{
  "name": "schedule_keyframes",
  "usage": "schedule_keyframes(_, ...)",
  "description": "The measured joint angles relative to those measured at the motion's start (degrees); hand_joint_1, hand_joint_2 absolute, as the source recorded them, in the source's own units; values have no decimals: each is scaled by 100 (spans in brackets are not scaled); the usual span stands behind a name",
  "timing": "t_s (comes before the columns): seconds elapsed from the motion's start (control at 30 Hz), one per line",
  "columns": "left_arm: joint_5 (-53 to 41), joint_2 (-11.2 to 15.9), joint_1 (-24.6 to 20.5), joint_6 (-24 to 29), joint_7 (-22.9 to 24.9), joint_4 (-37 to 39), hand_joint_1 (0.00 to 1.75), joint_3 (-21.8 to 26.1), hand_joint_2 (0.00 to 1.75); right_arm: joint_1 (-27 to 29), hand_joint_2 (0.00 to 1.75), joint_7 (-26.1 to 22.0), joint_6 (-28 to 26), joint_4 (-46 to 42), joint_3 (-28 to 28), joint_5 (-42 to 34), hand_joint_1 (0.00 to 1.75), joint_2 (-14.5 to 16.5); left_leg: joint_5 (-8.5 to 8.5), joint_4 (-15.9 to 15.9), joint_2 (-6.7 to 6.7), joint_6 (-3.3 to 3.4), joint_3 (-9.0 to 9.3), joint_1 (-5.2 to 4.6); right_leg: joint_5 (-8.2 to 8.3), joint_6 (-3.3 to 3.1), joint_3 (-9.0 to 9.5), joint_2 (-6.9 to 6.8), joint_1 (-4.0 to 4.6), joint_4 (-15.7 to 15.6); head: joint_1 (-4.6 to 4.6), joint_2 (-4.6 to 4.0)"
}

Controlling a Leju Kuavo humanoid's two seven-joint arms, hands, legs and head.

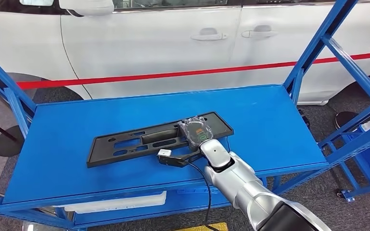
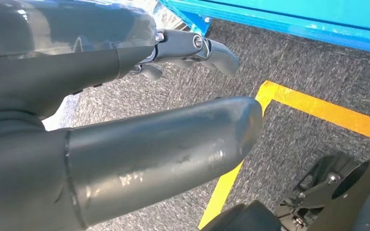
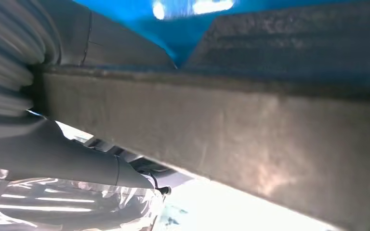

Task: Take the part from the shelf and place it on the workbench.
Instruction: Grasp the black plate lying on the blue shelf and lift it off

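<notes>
Head view: we see our right hand (image 1: 198,131), wrapped in clear plastic, closed on the right end of the long black part (image 1: 139,142), which it is just lifting off the blue shelf (image 1: 274,125). Most of the part runs off to the hand's left, and a white car (image 1: 149,38) stands beyond the hand, behind the shelf. The fingers have closed on the part.

Left wrist view: our left hand (image 2: 125,110) hangs over grey carpet and a yellow floor line (image 2: 318,108). Its thumb and fingers stand apart with nothing between them, so it is free.

Right wrist view: the part's edge (image 3: 221,130) runs as a broad dark band right against the hand, with the thumb (image 3: 62,159) on one side of it and the blue shelf surface just past it. The hand has hold of the part.

We judge the task barely begun: the part is just being lifted, and the carry to the workbench is all left.
</notes>
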Motion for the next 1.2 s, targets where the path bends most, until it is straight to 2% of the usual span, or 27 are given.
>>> schedule_keyframes(0.17, 45, 1, 4, 21, -3, 0, 0, 2, 0, 4, 175, -211, -180, -109, -109, -342, 175, -43, 2, 12, -2, 4, -8, -10, 16, 329, 1, -6, -32, -12, -2, 0)
schedule_keyframes(0.23, 90, 4, 19, 44, -11, 0, 0, 8, 0, 3, 175, -326, -268, -267, -232, -562, 175, -114, 3, 12, -4, 4, -13, -10, 16, 380, -1, -9, -36, -11, -2, 0)
schedule_keyframes(0.37, 158, 27, 78, 101, -38, 0, 0, 30, 0, -16, 175, -535, -258, -838, -577, -1115, 175, -318, 5, 12, -4, 1, -23, -6, 14, 386, -21, -10, -31, 8, -3, 0)
schedule_keyframes(0.53, 285, 64, 129, 196, -90, 0, 0, 121, 0, -137, 175, -738, 142, -2127, -991, -2070, 175, -674, 7, 10, -4, -3, -35, -1, 4, 387, -39, -12, -23, 23, -3, 0)
schedule_keyframes(0.83, 700, 94, 221, 340, -337, 0, 0, 367, 0, -207, 175, -1087, 775, -4449, -1669, -4619, 175, -1165, -1, 9, -9, -13, -43, 7, -14, 373, -45, -20, -15, 26, -2, 0)
schedule_keyframes(0.9, 928, 95, 250, 355, -590, 0, 0, 491, 87, -168, 175, -1133, 805, -4835, -1787, -5025, 175, -1265, -2, 9, -10, -15, -42, 7, -15, 371, -45, -20, -15, 26, -3, 0)
schedule_keyframes(0.97, 1267, 96, 267, 362, -1150, 0, 0, 687, 175, -38, 175, -1212, 793, -5181, -1870, -5469, 175, -1394, -3, 10, -17, -16, -42, 7, -17, 370, -45, -27, -15, 25, -4, 0)
schedule_keyframes(1.1, 1880, 82, 275, -34, -2486, -5, 0, 1235, 175, 400, 175, -1427, 698, -5825, -2100, -6249, 175, -1750, -3, 10, -31, -15, -43, 6, -20, 371, -39, -38, -16, 24, -2, 0)
schedule_keyframes(1.2, 2062, 59, 263, -359, -3021, -17, 0, 1559, 175, 704, 175, -1535, 618, -6133, -2297, -6392, 175, -1988, -3, 10, -29, -15, -42, 4, -19, 372, -40, -34, -17, 24, -3, 0)
